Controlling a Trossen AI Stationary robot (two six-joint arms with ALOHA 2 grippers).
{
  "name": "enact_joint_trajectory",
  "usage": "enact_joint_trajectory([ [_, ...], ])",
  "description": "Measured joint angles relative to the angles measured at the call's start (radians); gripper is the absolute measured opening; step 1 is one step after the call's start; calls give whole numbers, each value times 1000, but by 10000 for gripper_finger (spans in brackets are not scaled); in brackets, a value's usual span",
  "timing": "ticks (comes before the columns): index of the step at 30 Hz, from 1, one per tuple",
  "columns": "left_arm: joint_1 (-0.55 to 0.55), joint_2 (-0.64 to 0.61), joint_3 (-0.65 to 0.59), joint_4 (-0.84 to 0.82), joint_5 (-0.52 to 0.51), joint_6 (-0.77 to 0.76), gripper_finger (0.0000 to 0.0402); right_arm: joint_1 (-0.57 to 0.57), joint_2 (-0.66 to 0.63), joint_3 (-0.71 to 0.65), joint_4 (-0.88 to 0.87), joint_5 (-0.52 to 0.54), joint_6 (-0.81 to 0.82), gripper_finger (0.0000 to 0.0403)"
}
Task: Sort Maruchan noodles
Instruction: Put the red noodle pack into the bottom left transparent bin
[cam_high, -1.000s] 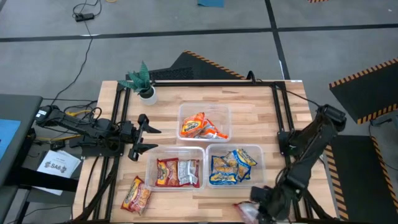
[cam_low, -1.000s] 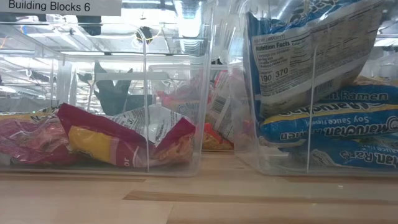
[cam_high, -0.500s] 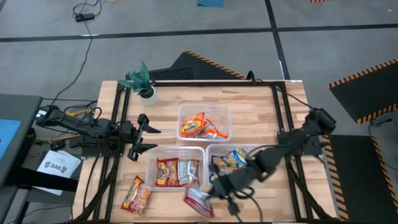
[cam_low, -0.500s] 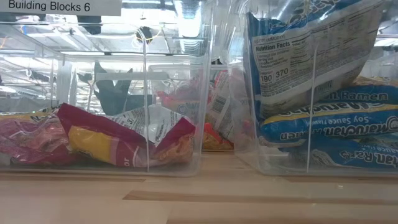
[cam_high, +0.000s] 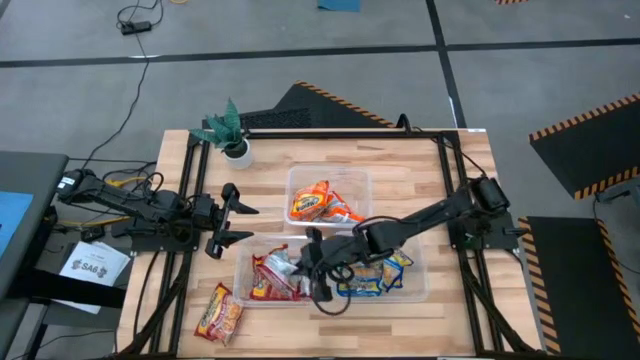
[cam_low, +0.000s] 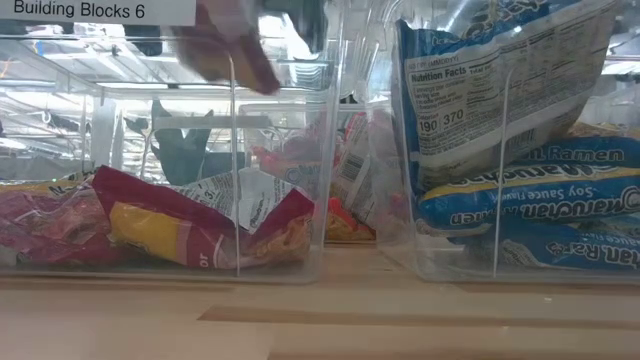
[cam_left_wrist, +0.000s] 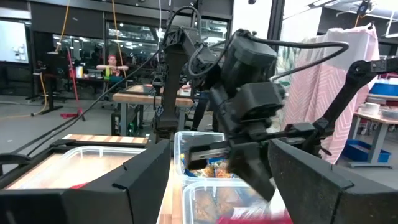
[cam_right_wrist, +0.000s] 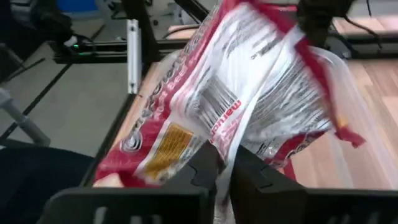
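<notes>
My right gripper (cam_high: 308, 262) is shut on a red-and-white Maruchan packet (cam_right_wrist: 236, 99) above the near-left tub (cam_high: 240, 272), which holds other red packets (cam_high: 270, 280). The low view shows this packet (cam_low: 225, 45) blurred, above that tub's rim. Orange packets (cam_high: 322, 203) lie in the far tub and blue ones (cam_high: 368, 272) in the near-right tub. One red packet (cam_high: 220, 312) lies flat on the table near the near-left corner. My left gripper (cam_high: 243, 222) waits open at the table's left side. My right gripper pinches the red-and-white packet by one edge (cam_right_wrist: 219, 148) between its two fingers. It reaches in from the table's right and points left. The packet sticks out ahead of the fingers, lifted clear, over the near-left tub.
Three clear tubs stand close together mid-table, the far tub (cam_high: 362, 180) behind the two near ones. A small potted plant (cam_high: 232, 135) stands at the far-left corner. A black frame (cam_high: 445, 170) runs along the table's sides. Bare wood shows along the near edge (cam_high: 330, 335).
My right arm has swung from the table's near-right corner toward the left and far side. It has carried the red packet along the near edge and up over the near-left tub. The left arm has kept still.
</notes>
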Motion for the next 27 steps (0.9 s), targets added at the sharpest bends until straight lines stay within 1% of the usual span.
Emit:
enact_joint_trajectory([
  [4, 0, 0, 0, 3, 0, 1, 257, -7, 0, 0, -6, -14, 17, 92],
  [8, 0, 0, 0, 5, 0, 0, 257, 5, -24, 1, -5, -17, 8, 154],
  [12, 0, 0, 0, 4, 0, 0, 257, 8, -68, 1, -85, -17, -6, 219],
  [15, 0, 0, 0, 4, -1, 0, 257, 6, -118, 1, -216, -16, -6, 252],
  [17, 0, 0, 0, 4, -1, 0, 257, 7, -158, 1, -326, -3, -15, 262],
  [21, 0, 0, 0, 6, -1, 0, 257, 25, -226, -24, -484, 84, -33, 265],
  [23, 0, 0, 0, 7, -1, 0, 257, 35, -264, -56, -502, 130, -33, 265],
  [27, 0, 0, 0, 7, -1, 0, 257, 49, -371, -191, -471, 210, 10, 265],
])
